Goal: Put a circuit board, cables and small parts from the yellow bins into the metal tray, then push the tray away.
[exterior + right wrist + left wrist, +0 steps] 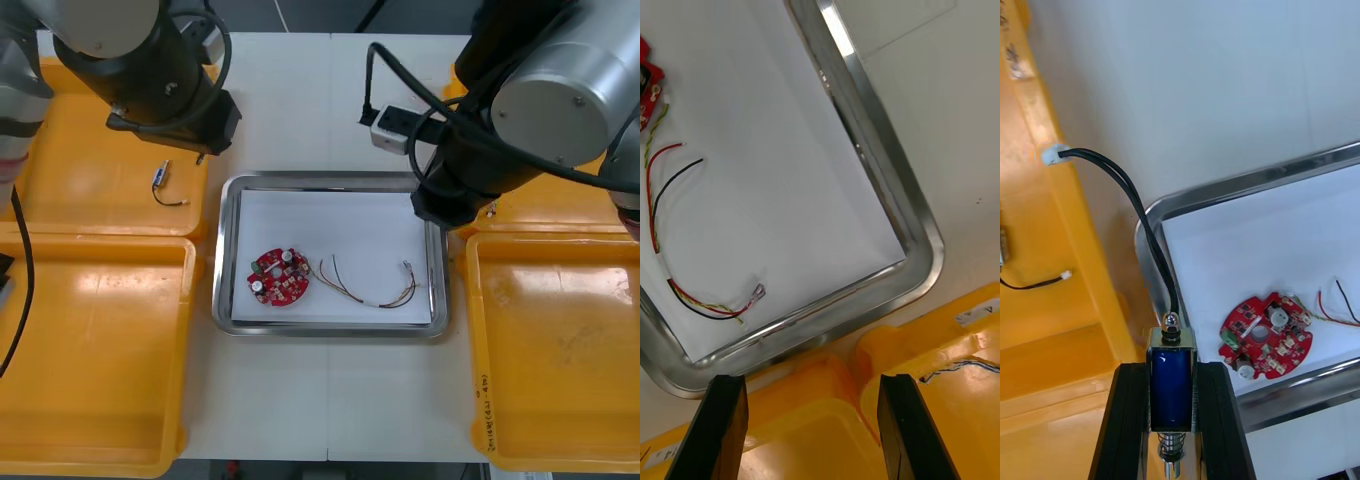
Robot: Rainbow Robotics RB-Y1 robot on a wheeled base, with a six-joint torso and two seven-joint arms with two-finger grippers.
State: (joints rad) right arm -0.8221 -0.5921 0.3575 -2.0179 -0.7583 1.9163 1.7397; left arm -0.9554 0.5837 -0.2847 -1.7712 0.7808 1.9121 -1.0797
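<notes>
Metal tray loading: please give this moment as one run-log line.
left gripper: shut on small metal part, near tray | right gripper: open, over tray's right rim | tray: circuit board, cable inside

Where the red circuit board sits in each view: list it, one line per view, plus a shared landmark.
Front view: circuit board in the metal tray, toward the robot's left, beside the red and yellow cable.
Left wrist view: in the tray, beyond the left end effector, shut on a small metal part.
Right wrist view: a red sliver at the cable's end, far from the open right end effector.
Shared landmark: the tray's rim.
</notes>
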